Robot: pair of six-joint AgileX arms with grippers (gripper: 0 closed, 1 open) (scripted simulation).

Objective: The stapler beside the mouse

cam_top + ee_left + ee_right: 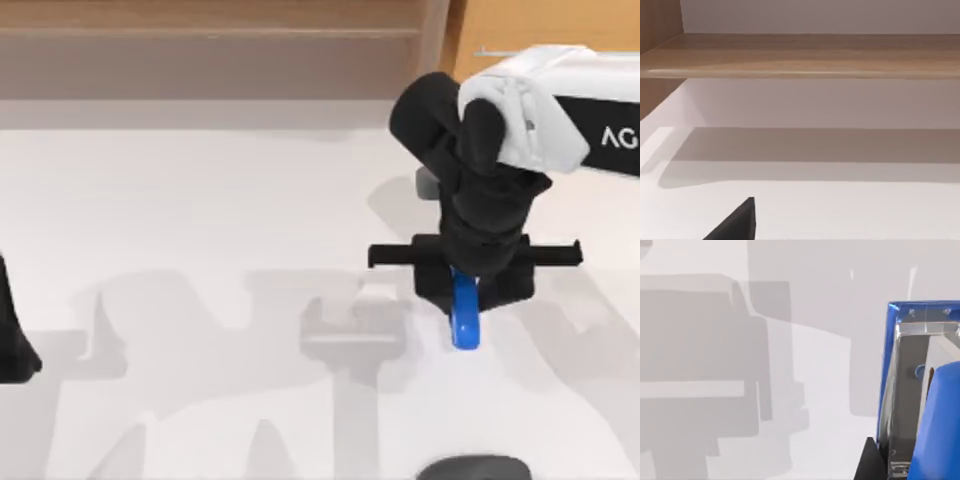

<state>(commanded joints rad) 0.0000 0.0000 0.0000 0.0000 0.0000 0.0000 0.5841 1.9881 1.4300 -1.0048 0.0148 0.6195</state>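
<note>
The stapler (466,318) is a narrow bright-blue bar poking out toward the table's front from under my right gripper (466,290), which is shut on it at the table's right middle. Shadows cast well to the left suggest the gripper and stapler hang above the white table (200,220). Close up in the right wrist view, the stapler (920,390) shows its blue shell and metal inside, with a black finger (867,462) against it. The mouse (472,468), a dark rounded dome, lies at the front edge, below the stapler and apart from it. My left arm (12,340) is parked at the left edge.
A wooden ledge (200,45) runs along the table's far side and appears again as the wooden ledge (800,55) in the left wrist view. A dark fingertip (737,222) shows there above the white tabletop. A small grey block (428,184) sits behind the right arm.
</note>
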